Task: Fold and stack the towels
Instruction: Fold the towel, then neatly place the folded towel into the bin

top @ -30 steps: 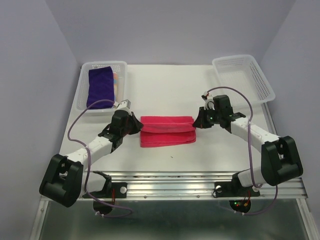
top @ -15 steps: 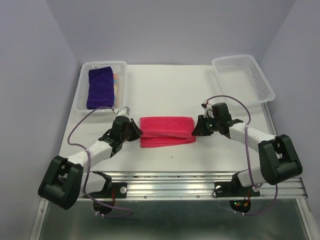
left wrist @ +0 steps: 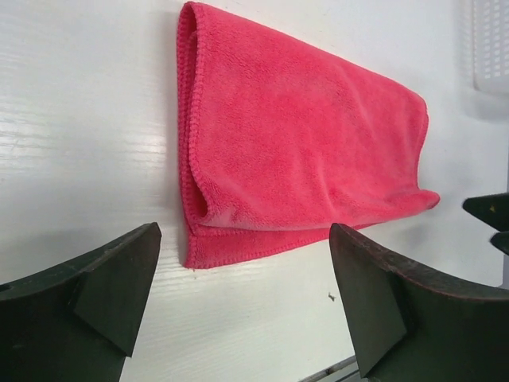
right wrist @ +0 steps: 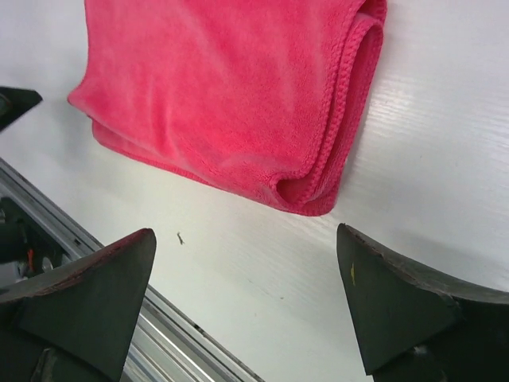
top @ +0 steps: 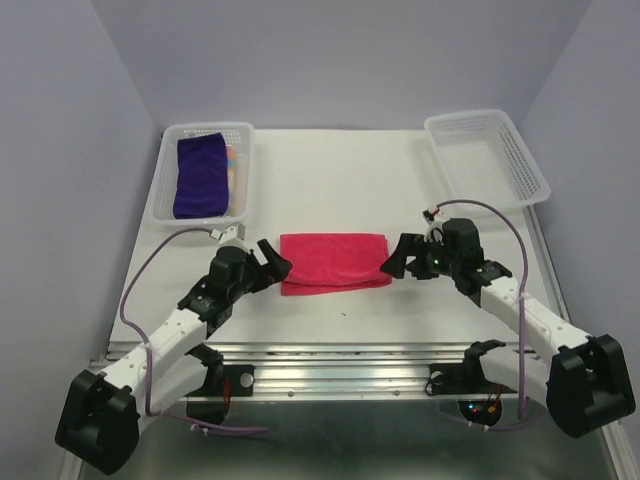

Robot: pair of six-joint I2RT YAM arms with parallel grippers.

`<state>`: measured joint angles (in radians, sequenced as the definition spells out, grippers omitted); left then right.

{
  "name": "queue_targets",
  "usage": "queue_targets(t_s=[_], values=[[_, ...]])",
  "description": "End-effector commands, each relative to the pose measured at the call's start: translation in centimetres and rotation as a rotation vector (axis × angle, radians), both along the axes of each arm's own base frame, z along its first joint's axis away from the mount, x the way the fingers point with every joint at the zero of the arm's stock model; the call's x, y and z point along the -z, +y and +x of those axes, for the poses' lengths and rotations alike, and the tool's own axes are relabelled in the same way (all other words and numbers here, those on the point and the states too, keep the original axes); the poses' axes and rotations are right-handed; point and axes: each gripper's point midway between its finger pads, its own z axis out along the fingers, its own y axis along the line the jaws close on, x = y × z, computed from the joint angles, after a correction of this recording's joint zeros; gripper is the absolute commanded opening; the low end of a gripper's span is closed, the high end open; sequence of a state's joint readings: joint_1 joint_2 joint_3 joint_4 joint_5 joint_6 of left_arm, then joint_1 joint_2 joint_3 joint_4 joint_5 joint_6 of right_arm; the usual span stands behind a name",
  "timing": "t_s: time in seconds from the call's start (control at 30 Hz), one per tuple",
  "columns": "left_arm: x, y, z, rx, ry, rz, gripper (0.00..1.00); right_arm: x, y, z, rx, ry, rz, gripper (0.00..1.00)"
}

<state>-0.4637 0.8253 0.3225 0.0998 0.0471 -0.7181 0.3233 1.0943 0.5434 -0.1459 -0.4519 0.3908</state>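
Note:
A hot pink towel (top: pixel 334 261) lies folded flat on the middle of the white table (top: pixel 340 180). My left gripper (top: pixel 272 260) is open just off the towel's left end, touching nothing. My right gripper (top: pixel 392 262) is open just off its right end, also free. The left wrist view shows the pink towel (left wrist: pixel 302 167) beyond the spread fingers of the left gripper (left wrist: pixel 242 239). In the right wrist view the pink towel (right wrist: pixel 231 87) lies ahead of the right gripper (right wrist: pixel 245 235). A deep purple towel (top: pixel 200 172) lies folded in the left basket, over a striped towel (top: pixel 232 165).
The white perforated left basket (top: pixel 166 205) stands at the back left. A second white basket (top: pixel 487 155) stands at the back right with nothing in it. A metal rail (top: pixel 340 355) runs along the table's near edge. Purple walls close in the sides and back.
Both grippers opened and let go of the pink towel's ends, then drew back toward the near edge. The towel now lies folded on the table.

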Motion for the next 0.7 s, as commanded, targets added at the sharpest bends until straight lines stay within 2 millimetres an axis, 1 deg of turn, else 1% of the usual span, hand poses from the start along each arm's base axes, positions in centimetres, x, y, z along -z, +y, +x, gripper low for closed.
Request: queue_targets(t_s=[0.0, 0.03, 0.1, 0.17, 0.2, 0.23, 0.27, 0.3, 0.4, 0.43, 0.47, 0.5, 0.53, 0.57, 0.6, 0.63, 0.67], values=[[-1.2, 0.6, 1.8, -0.057, -0.016, 0.051, 0.99, -3.9, -0.3, 2.5, 0.141, -0.078, 0.044, 1.00], [0.1, 0.9, 2.0, -0.068, 0.029, 0.094, 0.99, -4.1, -0.8, 3.1, 0.179, -0.091, 0.029, 1.00], [0.8, 0.7, 3.0, -0.062, 0.076, 0.147, 0.99, -4.7, -1.5, 3.9, 0.231, -0.110, 0.009, 1.00], [1.2, 0.5, 3.7, -0.055, 0.096, 0.179, 0.99, -4.7, -1.8, 4.1, 0.245, -0.118, -0.002, 1.00], [0.8, 0.2, 4.3, -0.051, 0.091, 0.181, 0.99, -4.6, -1.9, 4.2, 0.249, -0.121, -0.012, 1.00], [1.7, 0.1, 4.6, -0.045, 0.114, 0.201, 0.99, -4.3, -2.2, 4.3, 0.262, -0.116, -0.027, 1.00], [1.7, -0.2, 4.9, -0.037, 0.116, 0.205, 0.99, -3.9, -2.4, 4.2, 0.268, -0.108, -0.034, 1.00], [2.7, -0.2, 4.9, -0.033, 0.146, 0.228, 0.99, -3.6, -2.5, 4.2, 0.273, -0.102, -0.041, 1.00], [3.7, -0.3, 5.0, -0.023, 0.171, 0.267, 0.97, -3.3, -2.5, 4.1, 0.265, -0.101, -0.046, 1.00], [4.3, -0.6, 4.8, -0.009, 0.186, 0.284, 0.96, -3.1, -2.4, 3.9, 0.258, -0.096, -0.047, 1.00], [4.4, -0.7, 5.0, -0.005, 0.187, 0.292, 0.95, -3.0, -2.4, 3.9, 0.255, -0.096, -0.049, 1.00], [4.7, -0.8, 5.0, 0.000, 0.196, 0.301, 0.94, -3.0, -2.5, 3.9, 0.256, -0.098, -0.052, 1.00], [5.7, -0.7, 4.7, 0.004, 0.227, 0.327, 0.86, -2.6, -2.6, 3.9, 0.257, -0.096, -0.063, 1.00], [6.0, -0.3, 4.9, -0.013, 0.237, 0.349, 0.82, -2.6, -2.6, 3.9, 0.259, -0.097, -0.063, 1.00], [6.1, -0.4, 5.2, -0.019, 0.238, 0.357, 0.74, -2.4, -2.7, 3.9, 0.258, -0.096, -0.066, 1.00], [7.3, 0.1, 4.5, -0.020, 0.291, 0.397, 0.71, -2.3, -2.7, 3.8, 0.259, -0.094, -0.068, 1.00], [7.5, 0.3, 4.6, -0.033, 0.296, 0.418, 0.69, -2.1, -2.8, 3.8, 0.261, -0.094, -0.069, 1.00]])
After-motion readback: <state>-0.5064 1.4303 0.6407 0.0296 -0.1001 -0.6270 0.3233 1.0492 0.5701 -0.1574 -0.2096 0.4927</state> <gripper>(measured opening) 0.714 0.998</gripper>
